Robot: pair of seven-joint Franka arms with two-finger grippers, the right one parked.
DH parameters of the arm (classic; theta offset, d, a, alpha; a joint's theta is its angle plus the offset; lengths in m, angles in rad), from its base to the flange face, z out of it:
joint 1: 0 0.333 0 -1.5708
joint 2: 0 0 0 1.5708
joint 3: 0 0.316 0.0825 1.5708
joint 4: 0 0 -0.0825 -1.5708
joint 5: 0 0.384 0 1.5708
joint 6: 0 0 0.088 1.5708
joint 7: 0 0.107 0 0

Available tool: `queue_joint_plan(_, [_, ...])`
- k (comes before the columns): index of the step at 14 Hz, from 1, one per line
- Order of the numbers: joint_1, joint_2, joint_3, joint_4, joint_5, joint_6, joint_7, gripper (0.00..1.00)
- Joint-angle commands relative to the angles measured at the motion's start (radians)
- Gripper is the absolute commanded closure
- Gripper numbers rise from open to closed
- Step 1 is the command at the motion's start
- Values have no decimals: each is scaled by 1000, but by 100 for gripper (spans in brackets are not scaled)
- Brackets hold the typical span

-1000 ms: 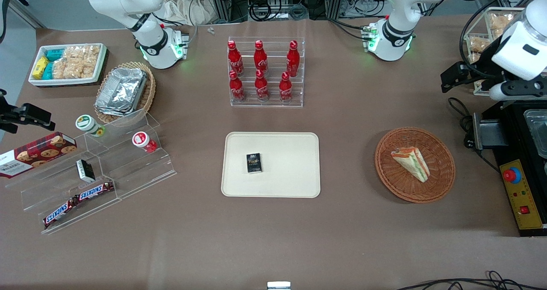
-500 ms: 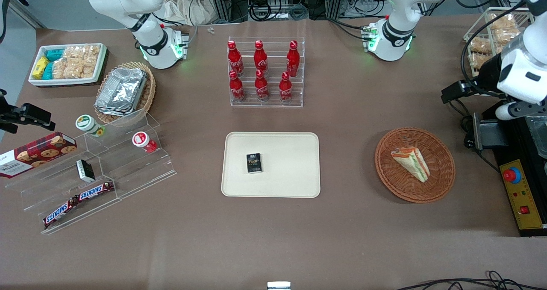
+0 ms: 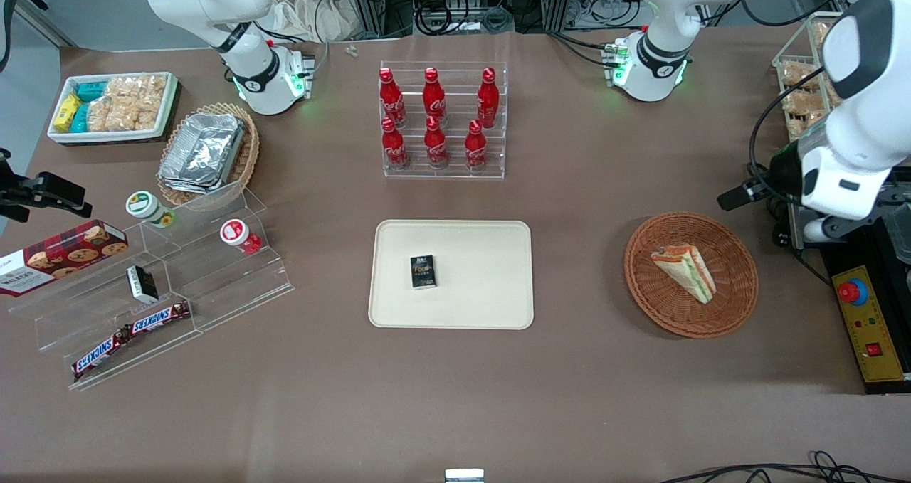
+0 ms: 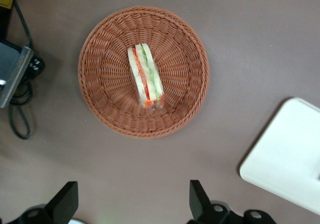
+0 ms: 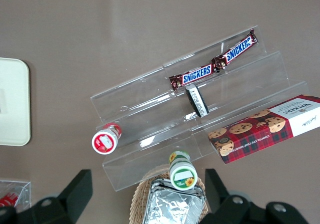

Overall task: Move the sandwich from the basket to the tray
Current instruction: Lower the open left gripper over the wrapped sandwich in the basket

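Right now the sandwich (image 4: 145, 76) lies on its side in the middle of the basket (image 4: 100, 44), untouched, so the job looks to be at the approach stage. Well above it and off toward the working arm's end of the counter (image 3: 583, 205) hangs the tool (image 4: 134, 204), fingers (image 4: 198, 199) spread wide with nothing between them. Next it likely needs to centre over the wedge, line up across the bread and descend. Well apart sits the tray (image 3: 491, 255), already carrying a small dark packet (image 3: 423, 271).
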State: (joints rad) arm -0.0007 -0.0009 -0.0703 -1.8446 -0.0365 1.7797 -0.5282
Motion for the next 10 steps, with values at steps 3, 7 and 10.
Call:
queue_joint_plan(3, [4,48,-5,-130,4,193,-154,0])
queue_joint_plan(7, [4,136,-5,-152,9,285,-203,0])
queue_joint_plan(10, [4,177,3,-200,18,387,-236,0])
